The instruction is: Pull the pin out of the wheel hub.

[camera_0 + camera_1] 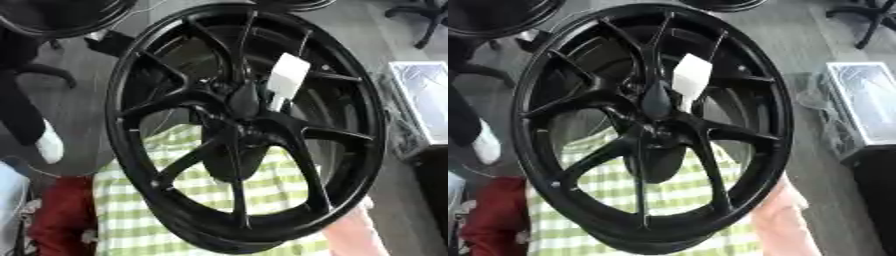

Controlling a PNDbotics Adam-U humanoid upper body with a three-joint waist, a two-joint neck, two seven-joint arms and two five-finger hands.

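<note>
Black fills most of the scene: a large alloy wheel (245, 125), tilted so its face looks up toward the camera, with thin spokes running from the hub (241, 102) out to a broad rim. The hub sits slightly above the middle of the scene. A white block (287, 77) stands just right of the hub, touching it at its lower end and leaning up to the right. Whether this block belongs to the pin cannot be told, and no pin can be made out on its own. A dark shape lies over the hub and runs down along a lower spoke; it may be a robot hand, but it merges with the black wheel, so which hand it is, how far its fingers are open, and whether it holds anything cannot be told. Through the spokes and below the wheel shows a green and white checked cloth (131, 220). A red cloth (61, 215) lies at the near left, and a pink cloth (776, 220) at the near right. A clear plastic box (868, 100) sits to the right on the grey floor (79, 100). Part of another black wheel (52, 17) shows at the far left.
</note>
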